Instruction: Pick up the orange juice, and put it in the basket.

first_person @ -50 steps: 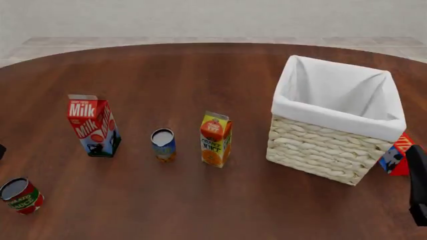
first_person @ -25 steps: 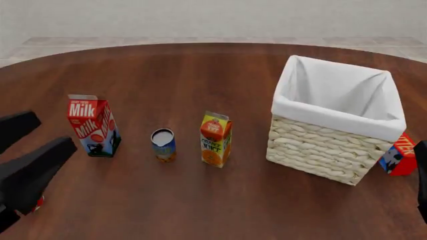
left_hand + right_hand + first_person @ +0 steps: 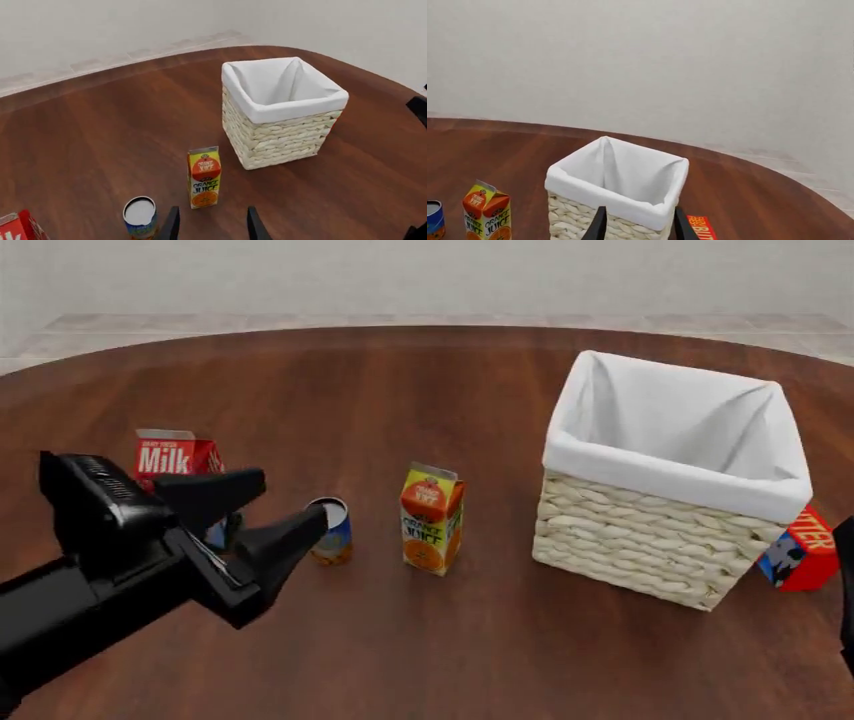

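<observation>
The orange juice (image 3: 431, 519) is a yellow-orange gable-top carton standing upright mid-table, left of the basket (image 3: 641, 535), a large wicker basket with white lining. Both also show in the left wrist view, with the orange juice (image 3: 204, 177) beside the basket (image 3: 277, 142), and in the right wrist view, with the orange juice (image 3: 487, 212) and the basket (image 3: 570, 220). My left gripper (image 3: 294, 497) is open and empty, left of the carton and pointing toward it; in its own view the left gripper (image 3: 212, 209) is just short of the carton. My right gripper (image 3: 639, 212) is open and empty, near the basket; only a dark sliver of it (image 3: 846, 585) shows at the right edge.
A small blue can (image 3: 330, 530) stands between the left gripper and the juice. A red-and-white Milk carton (image 3: 167, 458) is partly hidden behind the left gripper. A red box (image 3: 801, 550) lies against the basket's right side.
My left arm has swung in from the left edge toward the table's middle, now covering the red can and part of the Milk carton. The right gripper has slid almost out of view.
</observation>
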### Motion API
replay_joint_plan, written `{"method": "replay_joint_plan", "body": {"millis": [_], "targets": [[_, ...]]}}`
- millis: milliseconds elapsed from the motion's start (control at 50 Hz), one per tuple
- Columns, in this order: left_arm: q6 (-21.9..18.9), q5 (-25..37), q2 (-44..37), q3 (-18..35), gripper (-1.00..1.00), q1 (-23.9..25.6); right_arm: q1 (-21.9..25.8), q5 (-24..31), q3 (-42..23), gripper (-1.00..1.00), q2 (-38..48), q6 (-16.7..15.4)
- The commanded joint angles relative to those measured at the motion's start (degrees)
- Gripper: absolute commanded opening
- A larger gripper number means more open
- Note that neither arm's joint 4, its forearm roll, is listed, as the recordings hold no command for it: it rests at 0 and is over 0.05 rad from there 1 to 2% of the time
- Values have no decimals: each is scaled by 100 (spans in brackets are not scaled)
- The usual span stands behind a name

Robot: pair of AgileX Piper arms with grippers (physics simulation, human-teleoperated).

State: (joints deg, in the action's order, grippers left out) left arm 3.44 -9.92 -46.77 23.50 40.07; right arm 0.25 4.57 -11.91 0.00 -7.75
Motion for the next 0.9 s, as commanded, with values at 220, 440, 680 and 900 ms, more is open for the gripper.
{"method": "replay_joint_plan", "body": {"millis": [220, 440, 680, 900], "targets": [[-208, -1207, -1549, -111, 100, -120, 45, 7, -52, 100, 0, 103], [-321, -1927, -2494, -207, 100, -130, 70, 4, -69, 100, 0, 181], [-443, -2405, -3231, -79, 100, -74, 65, -41, -28, 100, 0, 237], [-591, -2857, -3850, -90, 100, -94, 10, -101, 55, 100, 0, 319]]}}
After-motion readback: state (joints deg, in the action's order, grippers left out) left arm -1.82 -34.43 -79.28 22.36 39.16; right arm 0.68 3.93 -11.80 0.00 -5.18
